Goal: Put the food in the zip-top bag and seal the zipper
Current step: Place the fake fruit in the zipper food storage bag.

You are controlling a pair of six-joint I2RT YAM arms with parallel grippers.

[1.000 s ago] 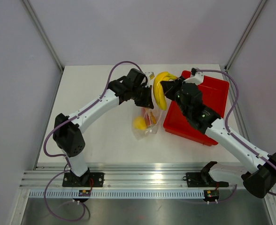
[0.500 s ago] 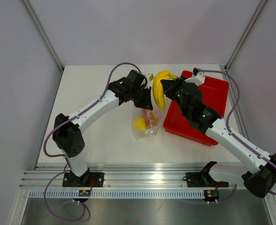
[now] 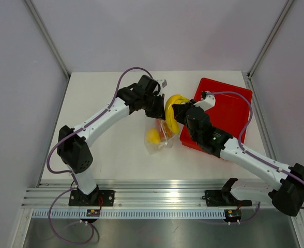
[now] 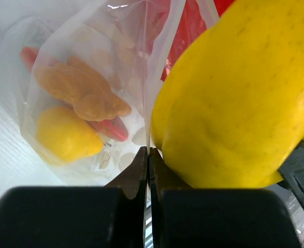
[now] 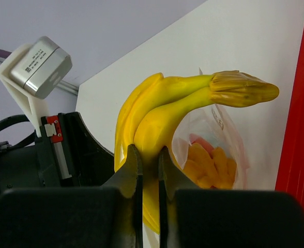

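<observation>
Near: left end effector [image 4: 148,155] is clenched on the lip of the zip-top bag [image 4: 90,62], apparently to hold the mouth up and open. The right end effector [image 5: 148,152] grips the banana [image 5: 157,103] mid-body, one end at that mouth, just right of the left fingers. Beyond the lip, orange knobbly pieces [image 4: 82,90], yellow lump [image 4: 66,134] and what looks like a pinkish-red sausage [image 4: 110,129] lie inside the bag on the surface [image 3: 105,150]; mouth unsealed.

On the right side of the white desk [image 3: 116,155], a red tray [image 3: 227,111]; along the near edge, a metal rail [image 3: 157,199].
</observation>
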